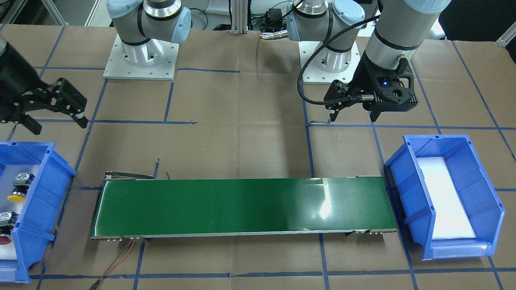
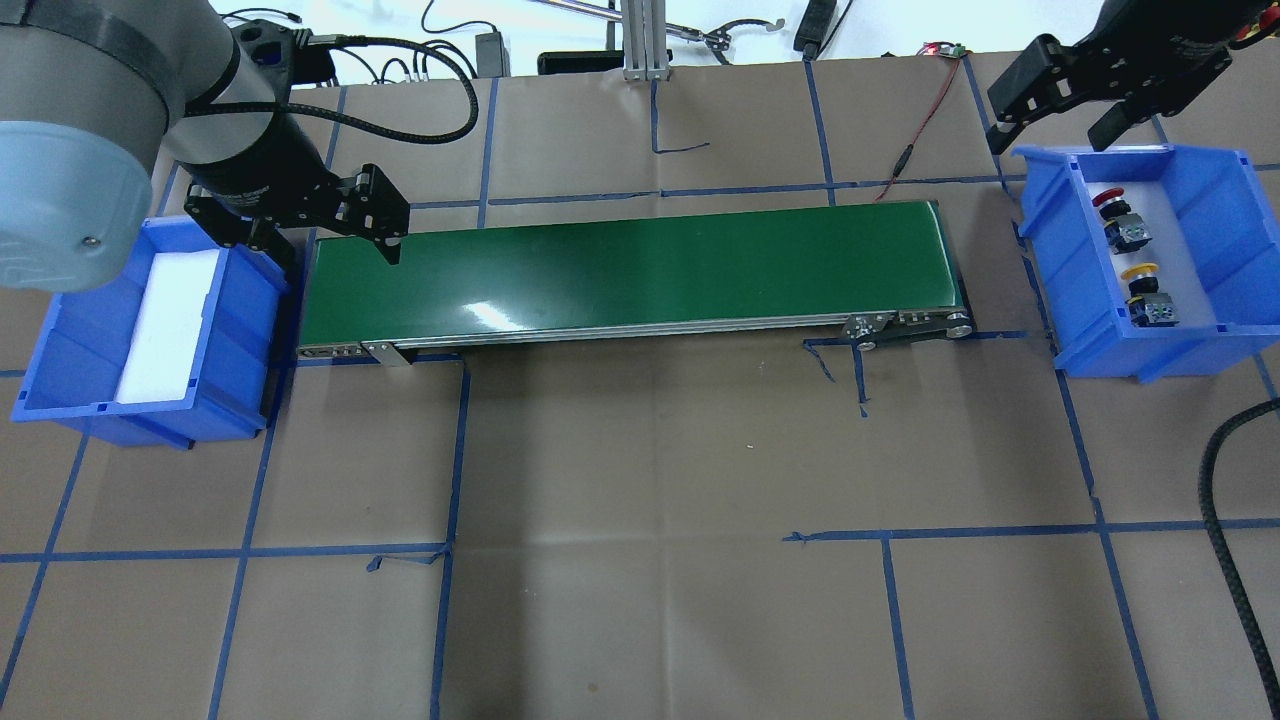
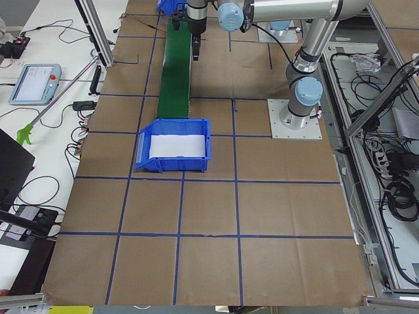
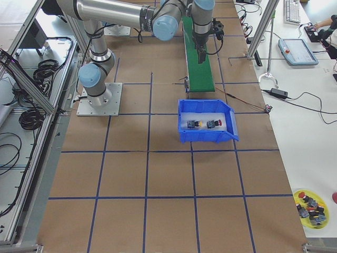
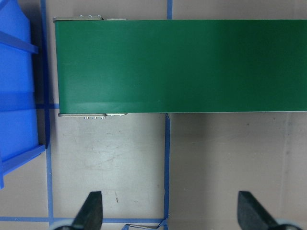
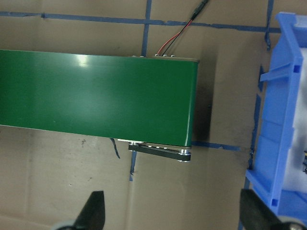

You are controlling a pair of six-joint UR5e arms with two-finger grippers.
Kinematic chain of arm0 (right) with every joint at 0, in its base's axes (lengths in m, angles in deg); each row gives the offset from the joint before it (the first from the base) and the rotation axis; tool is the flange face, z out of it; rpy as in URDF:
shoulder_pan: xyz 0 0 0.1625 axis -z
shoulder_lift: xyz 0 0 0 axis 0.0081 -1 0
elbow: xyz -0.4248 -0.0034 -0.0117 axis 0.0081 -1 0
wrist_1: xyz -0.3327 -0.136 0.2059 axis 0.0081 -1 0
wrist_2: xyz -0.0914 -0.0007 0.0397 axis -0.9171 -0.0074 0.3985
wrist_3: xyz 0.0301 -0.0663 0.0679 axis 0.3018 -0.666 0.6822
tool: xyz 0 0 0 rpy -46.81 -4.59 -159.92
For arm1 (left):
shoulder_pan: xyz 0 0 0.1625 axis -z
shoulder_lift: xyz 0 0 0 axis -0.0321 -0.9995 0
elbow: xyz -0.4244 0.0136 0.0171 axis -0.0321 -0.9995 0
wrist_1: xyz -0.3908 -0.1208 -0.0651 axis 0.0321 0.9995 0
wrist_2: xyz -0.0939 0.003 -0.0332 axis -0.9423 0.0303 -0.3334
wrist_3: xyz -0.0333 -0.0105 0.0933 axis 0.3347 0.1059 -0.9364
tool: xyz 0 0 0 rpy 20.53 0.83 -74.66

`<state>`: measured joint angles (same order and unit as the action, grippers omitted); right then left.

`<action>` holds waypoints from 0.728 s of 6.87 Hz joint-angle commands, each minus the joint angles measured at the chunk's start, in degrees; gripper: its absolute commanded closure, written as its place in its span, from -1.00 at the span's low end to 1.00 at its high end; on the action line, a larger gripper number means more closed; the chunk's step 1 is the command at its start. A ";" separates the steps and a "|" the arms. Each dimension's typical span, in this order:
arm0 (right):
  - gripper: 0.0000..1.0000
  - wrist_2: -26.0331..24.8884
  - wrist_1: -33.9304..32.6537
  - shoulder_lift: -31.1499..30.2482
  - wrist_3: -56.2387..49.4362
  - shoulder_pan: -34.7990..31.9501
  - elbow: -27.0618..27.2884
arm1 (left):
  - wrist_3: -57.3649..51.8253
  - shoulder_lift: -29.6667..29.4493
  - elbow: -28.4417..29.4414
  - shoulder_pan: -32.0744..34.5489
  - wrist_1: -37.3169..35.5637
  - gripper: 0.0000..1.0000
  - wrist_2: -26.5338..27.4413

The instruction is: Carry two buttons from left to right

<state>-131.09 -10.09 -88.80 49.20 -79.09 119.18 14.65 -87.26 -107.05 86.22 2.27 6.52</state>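
While the right end effector (image 2: 1048, 132) hangs wide open at upper right, the yellow button (image 2: 1140, 272) and red button (image 2: 1108, 198) lie in the blue bin (image 2: 1160, 355) just below it.

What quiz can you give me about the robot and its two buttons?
1. True or false: the red button and the yellow button lie in the same blue bin.
2. Pick one: the other blue bin, beside the left pincer, holds A) only a white pad, B) a green button, C) a cable.
3. Fill the gap: the left pincer and the right pincer are both ____ and hold nothing.
Key: 1 true; 2 A; 3 open.
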 commanded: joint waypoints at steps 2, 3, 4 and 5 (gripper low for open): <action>-1.00 -4.68 -1.06 -9.77 15.17 -10.77 10.27 | 0.00 0.00 0.00 0.00 0.00 -1.00 0.00; -1.00 -5.12 -1.08 -10.49 15.38 -10.79 12.22 | 0.00 0.00 0.00 0.00 0.00 -1.00 0.00; -1.00 -7.65 -2.12 -9.89 15.47 -11.14 11.80 | 0.00 0.00 0.00 0.00 0.00 -1.00 0.00; -1.00 -7.50 -3.44 -9.19 15.47 -11.23 11.62 | 0.00 0.00 0.00 0.00 0.00 -1.00 0.00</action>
<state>-137.84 -12.18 -98.50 64.46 -90.02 130.72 14.65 -87.26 -107.05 86.22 2.27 6.52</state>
